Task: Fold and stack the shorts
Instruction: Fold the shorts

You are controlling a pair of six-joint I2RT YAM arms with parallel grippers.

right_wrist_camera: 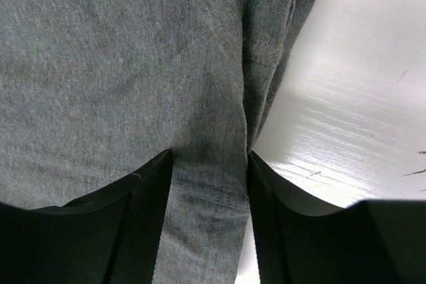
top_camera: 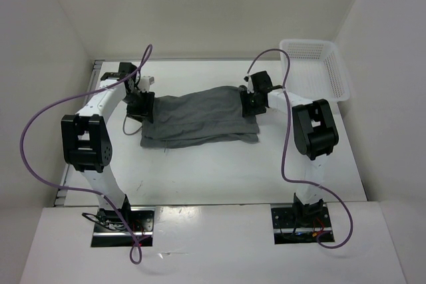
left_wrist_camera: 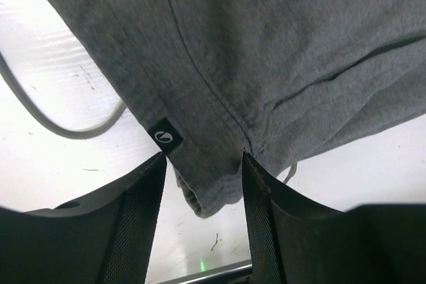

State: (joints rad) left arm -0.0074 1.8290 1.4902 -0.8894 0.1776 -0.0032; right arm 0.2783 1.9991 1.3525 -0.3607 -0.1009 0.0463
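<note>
At the centre of the top view the shorts (top_camera: 198, 119) are not yet pinched at either end, the jaws of the left gripper (top_camera: 141, 104) and the right gripper (top_camera: 251, 102) part open at the cloth, so a matched fold-over seems called for next.

matt grey soft knit cloth shorts (top_camera: 196, 119), glossy white smooth table (top_camera: 219, 171), white plastic mesh basket (top_camera: 318, 66)
</note>
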